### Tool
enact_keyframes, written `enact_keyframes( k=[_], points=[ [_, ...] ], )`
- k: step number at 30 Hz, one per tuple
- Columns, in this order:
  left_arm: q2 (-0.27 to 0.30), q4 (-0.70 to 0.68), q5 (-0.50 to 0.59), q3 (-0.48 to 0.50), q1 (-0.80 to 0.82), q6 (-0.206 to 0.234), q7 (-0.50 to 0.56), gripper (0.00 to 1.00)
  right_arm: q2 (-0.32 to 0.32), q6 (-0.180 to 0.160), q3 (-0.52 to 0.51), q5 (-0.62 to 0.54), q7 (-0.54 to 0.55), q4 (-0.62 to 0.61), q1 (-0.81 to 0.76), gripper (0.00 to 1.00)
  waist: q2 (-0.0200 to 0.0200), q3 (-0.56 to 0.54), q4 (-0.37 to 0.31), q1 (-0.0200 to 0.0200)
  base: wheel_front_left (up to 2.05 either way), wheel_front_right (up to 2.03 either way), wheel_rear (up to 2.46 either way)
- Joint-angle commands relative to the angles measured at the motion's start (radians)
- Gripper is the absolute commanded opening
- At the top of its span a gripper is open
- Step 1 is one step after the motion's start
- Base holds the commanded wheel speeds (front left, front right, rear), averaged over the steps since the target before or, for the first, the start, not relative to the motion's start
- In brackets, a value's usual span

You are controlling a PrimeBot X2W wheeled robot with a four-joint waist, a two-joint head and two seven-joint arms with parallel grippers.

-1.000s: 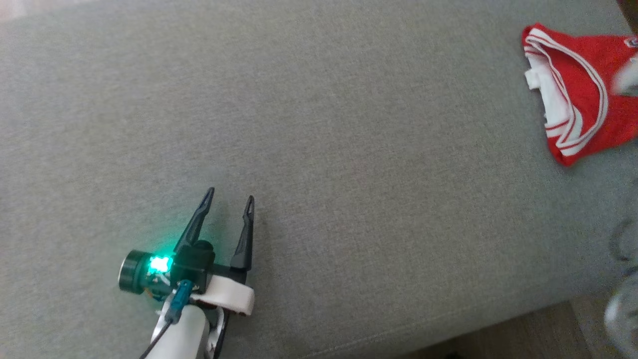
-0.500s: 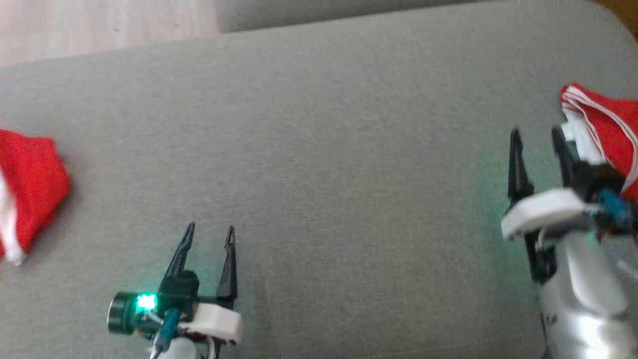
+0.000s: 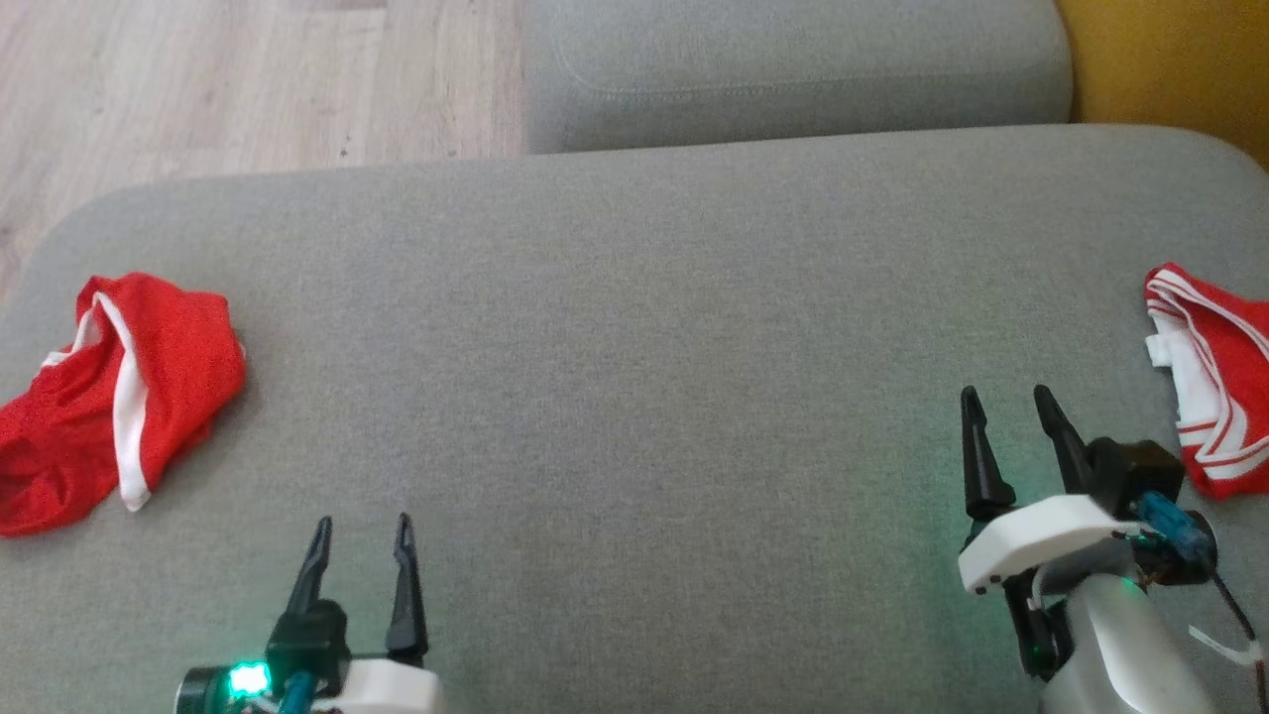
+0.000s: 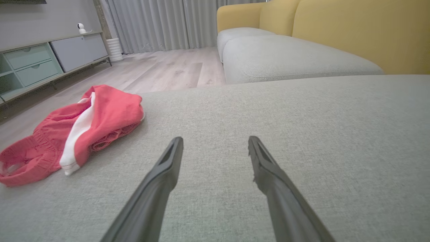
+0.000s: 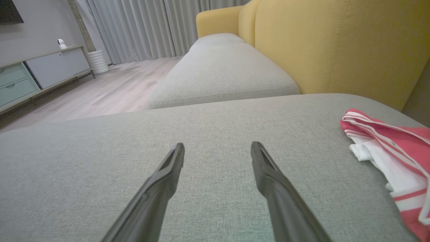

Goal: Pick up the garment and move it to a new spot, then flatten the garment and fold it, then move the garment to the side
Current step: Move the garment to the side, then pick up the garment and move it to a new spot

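Red garment [image 3: 119, 397] with a white band: crumpled in a heap at the left end of the grey cushion [image 3: 634, 297], close to its rounded edge. In the left wrist view, same heap [image 4: 100, 114] off to the left of the fingers, apart from them, a gathered waistband showing at its near end.

Striped garment [image 3: 1224, 397], red with white panels and thin white lines: lying flatter at the right end of the same cushion, partly cut off by the picture edge. In the right wrist view [image 5: 396, 148], to the right of the fingers and not touching them.

Left claw [image 3: 363, 526] at the lower left, spread, nothing between its fingers, low over bare fabric [image 4: 215, 141]. Right claw [image 3: 1006, 397] at the lower right, likewise spread and pinching nothing [image 5: 217, 146], just beside the striped garment. Wide stretch of cushion between the two claws.

Beyond the cushion, a second grey cushion [image 3: 793, 69], a yellow backrest [image 5: 336, 43] on the right, wooden floor [image 3: 198, 89] on the left. Farther off, a low cabinet [image 4: 33, 64] and grey curtains [image 4: 151, 23].
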State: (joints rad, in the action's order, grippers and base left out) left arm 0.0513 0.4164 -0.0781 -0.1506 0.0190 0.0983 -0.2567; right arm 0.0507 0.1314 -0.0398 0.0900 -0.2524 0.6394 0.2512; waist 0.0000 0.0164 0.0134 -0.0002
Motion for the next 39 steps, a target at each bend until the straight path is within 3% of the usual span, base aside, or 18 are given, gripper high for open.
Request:
enact_keyframes(
  k=[1, 11, 17, 25, 32, 39],
  points=[
    [0.0, -0.032, -0.002, 0.05, 0.017, 0.008, -0.005, 1.0, 0.0, -0.001, 0.034, 0.009, -0.009, -0.041, 0.011, 1.0, 0.0, -0.014, 0.001, 0.0002, 0.0, 0.0, 0.0],
    [0.0, -0.048, 0.005, 0.096, -0.006, 0.008, -0.005, 1.0, 0.0, -0.001, 0.063, 0.063, -0.009, -0.075, -0.03, 1.0, 0.0, -0.051, 0.011, 0.0002, 0.0, 0.0, 0.0],
    [-0.001, -0.054, 0.005, 0.095, -0.005, 0.004, -0.005, 1.0, 0.0, -0.001, 0.074, 0.069, -0.009, -0.072, -0.042, 1.0, 0.0, -0.043, 0.053, 0.0002, 0.0, 0.0, 0.0],
    [-0.001, -0.051, -0.019, 0.091, -0.003, 0.009, -0.005, 1.0, 0.0, -0.001, 0.099, 0.084, -0.009, -0.052, -0.057, 1.0, 0.0, -0.028, 0.184, 0.0002, 0.0, 0.0, 0.0],
    [-0.001, -0.055, 0.002, 0.121, -0.029, 0.0, -0.005, 1.0, 0.0, -0.001, 0.12, 0.113, -0.009, -0.046, -0.062, 1.0, 0.0, -0.013, 0.383, 0.0002, 0.0, 0.0, 0.0],
    [0.001, -0.049, -0.017, 0.208, -0.058, 0.0, -0.005, 1.0, 0.0, -0.001, 0.151, 0.124, -0.009, -0.044, -0.031, 1.0, 0.0, 0.02, 0.44, 0.0002, 0.0, 0.0, 0.0]
  ],
)
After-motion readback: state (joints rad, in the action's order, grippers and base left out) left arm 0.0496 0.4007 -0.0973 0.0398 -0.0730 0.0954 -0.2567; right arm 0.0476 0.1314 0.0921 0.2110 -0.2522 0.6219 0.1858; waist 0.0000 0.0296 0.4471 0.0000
